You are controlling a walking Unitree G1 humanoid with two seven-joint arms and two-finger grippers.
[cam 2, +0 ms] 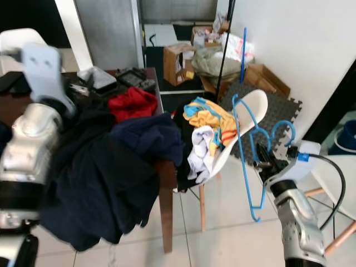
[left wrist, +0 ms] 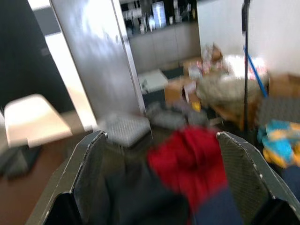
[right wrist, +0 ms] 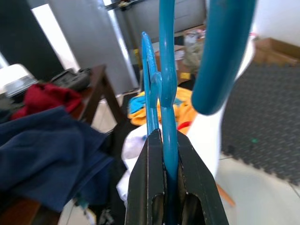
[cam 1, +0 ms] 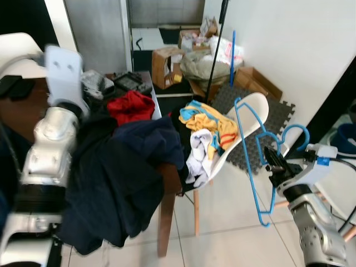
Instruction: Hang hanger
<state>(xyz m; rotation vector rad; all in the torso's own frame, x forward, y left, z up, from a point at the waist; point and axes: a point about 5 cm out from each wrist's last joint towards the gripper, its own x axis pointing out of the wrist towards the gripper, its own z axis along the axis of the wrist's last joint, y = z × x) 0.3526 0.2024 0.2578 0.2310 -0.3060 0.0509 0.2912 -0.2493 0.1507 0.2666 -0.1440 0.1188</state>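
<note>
Carrying the blue hanger (cam 1: 250, 153), the right gripper (cam 1: 273, 161), fingers clenched on its frame, holds it beside the white chair (cam 1: 253, 114); the left gripper (left wrist: 159, 187) gapes. Next: reaching the black rail pole (cam 1: 217, 47), probably.

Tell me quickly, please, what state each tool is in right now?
Left tool: open, holding nothing, raised above the clothes pile.
Right tool: closed on the blue hanger.

No readable text (boxes too blurred).
</note>
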